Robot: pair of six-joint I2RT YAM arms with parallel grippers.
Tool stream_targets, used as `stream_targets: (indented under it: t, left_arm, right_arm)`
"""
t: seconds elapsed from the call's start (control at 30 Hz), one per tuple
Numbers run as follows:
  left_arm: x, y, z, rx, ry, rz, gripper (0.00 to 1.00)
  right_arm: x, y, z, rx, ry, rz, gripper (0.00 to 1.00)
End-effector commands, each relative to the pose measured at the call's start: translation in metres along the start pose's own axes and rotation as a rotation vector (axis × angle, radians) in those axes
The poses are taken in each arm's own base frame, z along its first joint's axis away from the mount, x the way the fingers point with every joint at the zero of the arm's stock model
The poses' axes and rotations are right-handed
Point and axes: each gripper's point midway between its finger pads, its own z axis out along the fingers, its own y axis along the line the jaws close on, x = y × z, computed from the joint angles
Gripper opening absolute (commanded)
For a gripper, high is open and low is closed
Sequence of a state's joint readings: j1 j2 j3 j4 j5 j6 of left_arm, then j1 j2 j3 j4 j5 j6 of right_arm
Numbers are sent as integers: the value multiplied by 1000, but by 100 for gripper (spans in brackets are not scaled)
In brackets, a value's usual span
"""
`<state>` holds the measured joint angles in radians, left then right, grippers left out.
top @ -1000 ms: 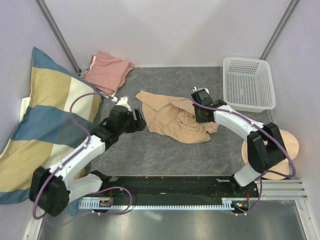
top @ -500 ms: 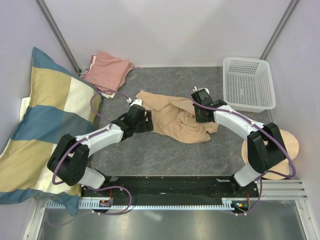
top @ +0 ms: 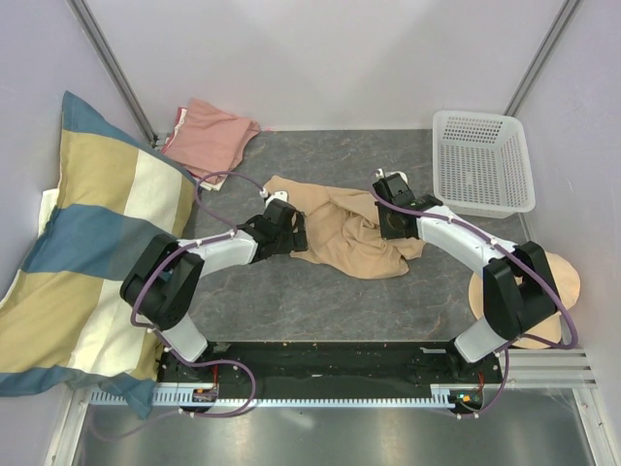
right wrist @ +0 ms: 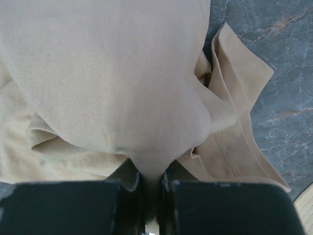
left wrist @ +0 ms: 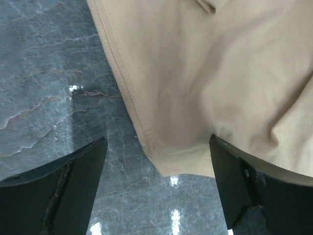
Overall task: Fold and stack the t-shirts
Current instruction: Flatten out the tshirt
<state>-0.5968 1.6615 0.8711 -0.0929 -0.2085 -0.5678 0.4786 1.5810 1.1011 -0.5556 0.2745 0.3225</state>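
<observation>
Plainly crumpled, the tan t-shirt (top: 340,243) lies in loose, uneven folds.

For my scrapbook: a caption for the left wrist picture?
Open left gripper over the hemmed corner of a soft tan cloth t-shirt, grey marbled table.

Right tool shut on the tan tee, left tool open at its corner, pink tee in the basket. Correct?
No. The pink tee isn't in the basket; it lies beside the pillow, per the top view. Rest holds.
</observation>
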Motion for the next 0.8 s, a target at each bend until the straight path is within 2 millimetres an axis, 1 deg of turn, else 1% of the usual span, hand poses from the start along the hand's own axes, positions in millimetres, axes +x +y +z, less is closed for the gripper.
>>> stream_targets:
  t: [0.0,0.03,0.07,0.13,0.17,0.23,0.27,0.33,0.37,0.47,0.5,0.53,0.6,0.63,0.67,0.7,0.73,0.77]
  left_arm:
    - [-12,-12,9,12,-39,-34,87]
    - [-10,-12,10,12,-31,-34,85]
    - [-8,-13,12,14,-26,-36,81]
    - [-4,-15,16,20,-14,-35,75]
    - [-3,-15,17,21,-12,-41,66]
    - [0,-17,20,25,-4,-40,53]
    - [0,-17,20,27,-4,-45,40]
    - [2,-19,23,32,4,-46,29]
    - [3,-19,23,31,6,-47,18]
    - [3,-19,22,31,5,-48,2]
    - [3,-19,21,31,7,-46,2]
    - [-5,-21,14,44,-13,-49,2]
    - [-13,-22,3,45,-29,-37,2]
    - [-30,-25,-11,55,-74,-39,2]
    - [-39,-26,-21,58,-99,-30,2]
    - [-43,-23,-31,48,-106,-21,2]
    - [-56,-23,-42,44,-142,-20,2]
    - [-74,-26,-64,65,-198,-18,2]
  right_arm:
    - [-6,-4,-10,5,-34,16,0]
    - [-6,-3,-10,3,-35,17,0]
    - [-6,-4,-11,6,-36,17,0]
    - [-4,-5,-11,10,-33,14,0]
    - [-4,-7,-11,14,-34,14,0]
    - [-3,-8,-11,18,-32,13,0]
    - [-2,-8,-12,19,-31,11,0]
    - [-3,-9,-13,24,-36,11,1]
    - [0,-10,-12,25,-30,9,1]
    - [2,-12,-12,33,-28,6,1]
    - [3,-12,-11,34,-25,7,1]
    - [5,-12,-11,35,-25,7,1]
    - [5,-13,-12,36,-24,9,1]
    - [5,-14,-12,40,-29,12,2]
    - [4,-14,-13,39,-32,11,3]
    - [2,-15,-14,47,-39,14,7]
    - [0,-16,-15,50,-46,17,12]
    - [-3,-16,-16,51,-54,18,20]
